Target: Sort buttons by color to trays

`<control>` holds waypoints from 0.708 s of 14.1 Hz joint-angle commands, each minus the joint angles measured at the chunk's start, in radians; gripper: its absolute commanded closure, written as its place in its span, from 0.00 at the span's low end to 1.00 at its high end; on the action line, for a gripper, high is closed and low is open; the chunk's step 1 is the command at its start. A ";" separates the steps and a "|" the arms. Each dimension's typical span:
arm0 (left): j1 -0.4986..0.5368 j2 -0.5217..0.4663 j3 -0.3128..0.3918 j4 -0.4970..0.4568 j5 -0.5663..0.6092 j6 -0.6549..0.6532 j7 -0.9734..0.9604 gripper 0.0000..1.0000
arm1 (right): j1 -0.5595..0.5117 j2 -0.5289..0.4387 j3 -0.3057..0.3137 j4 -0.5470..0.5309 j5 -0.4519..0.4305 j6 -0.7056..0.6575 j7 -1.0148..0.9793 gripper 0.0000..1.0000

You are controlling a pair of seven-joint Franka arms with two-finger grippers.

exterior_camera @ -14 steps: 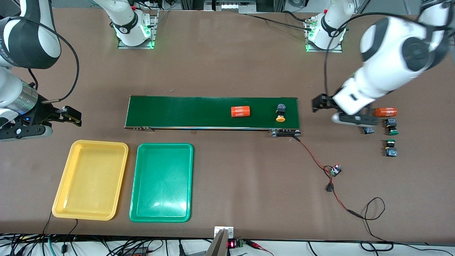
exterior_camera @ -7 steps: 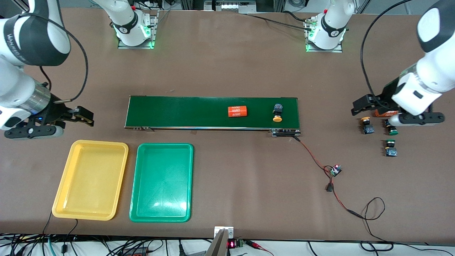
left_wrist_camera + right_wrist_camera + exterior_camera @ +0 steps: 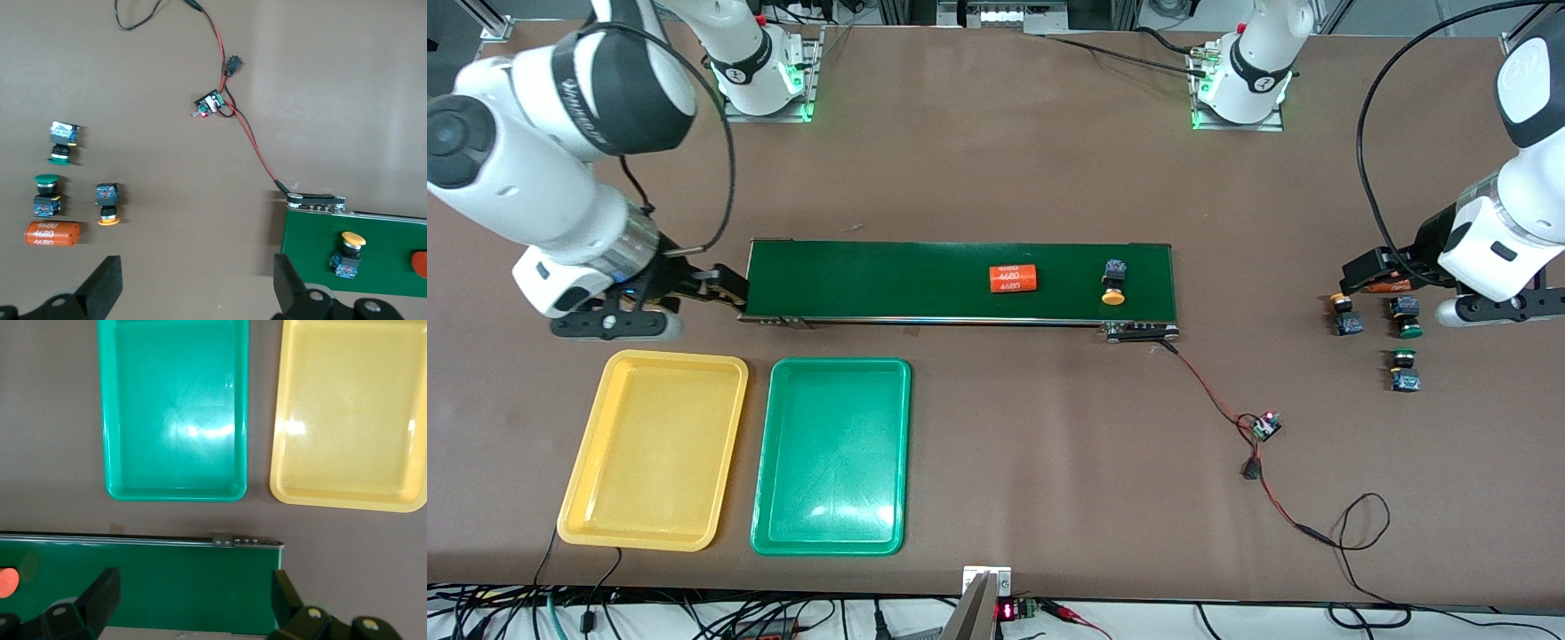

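- The fingers (image 3: 107,283) of the left gripper (image 3: 197,287) are standing wide apart and holding nothing; the gripper is hovering over the surface (image 3: 996,178) near the buttons at the left arm's end.
- The fingers (image 3: 103,593) of the right gripper (image 3: 193,600) are also spread open and empty, hanging over the conveyor belt's (image 3: 889,280) end nearest the right arm.
- An orange cylinder (image 3: 1014,278) lying on the smooth dark-green belt is showing white printing, "4680".
- A yellow-capped button (image 3: 1113,283), black blocky body and round mushroom cap, is sitting on the belt toward the left arm's end.
- A second yellow button (image 3: 1343,313) and two green buttons (image 3: 1405,316) (image 3: 1403,370) are resting on the brown surface beside another orange cylinder (image 3: 53,233), also printed "4680".
- The glossy yellow tray (image 3: 605,516) and green tray (image 3: 769,524), shallow with rounded corners, are lying side by side nearer the front camera than the belt, both holding no buttons.
- A red-and-black wire (image 3: 1209,396) is running from the belt's end to a small circuit board (image 3: 1264,426).
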 commanded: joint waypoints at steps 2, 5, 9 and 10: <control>0.020 0.027 -0.007 0.075 0.040 -0.039 0.009 0.00 | -0.009 0.011 -0.006 0.001 0.012 -0.003 -0.008 0.00; 0.027 0.031 -0.004 0.135 0.042 -0.092 0.047 0.00 | -0.012 0.005 -0.014 0.001 0.008 -0.040 -0.037 0.00; 0.141 0.090 -0.002 0.132 0.092 -0.097 0.128 0.00 | -0.043 -0.003 -0.014 0.001 0.020 -0.097 -0.094 0.00; 0.176 0.122 -0.002 0.135 0.114 -0.091 0.153 0.00 | -0.047 -0.019 -0.015 -0.002 0.023 -0.112 -0.097 0.00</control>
